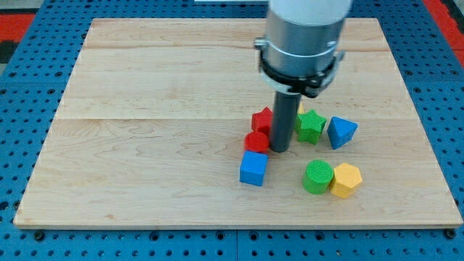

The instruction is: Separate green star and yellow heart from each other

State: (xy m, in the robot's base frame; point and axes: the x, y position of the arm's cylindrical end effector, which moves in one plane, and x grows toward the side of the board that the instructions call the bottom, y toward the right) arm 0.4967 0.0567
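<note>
Right of the board's centre, the green star (311,125) sits just beside my tip (280,149), on its right. Only a bit of the yellow heart can be made out; the rest may be hidden behind the rod. No pincer exists on this rig, only the rod. A blue triangular block (341,132) lies just to the star's right. Left of my tip lie a red block (262,119) and red cylinder (256,141), with a blue cube (253,168) below. A green cylinder (317,177) and yellow hexagon (346,180) touch. No writing shows on the wooden board (145,109).

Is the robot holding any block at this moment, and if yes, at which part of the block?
Nothing is held. My tip only pushes; it stands between the red cylinder and the green star. Whether it touches either cannot be told.
</note>
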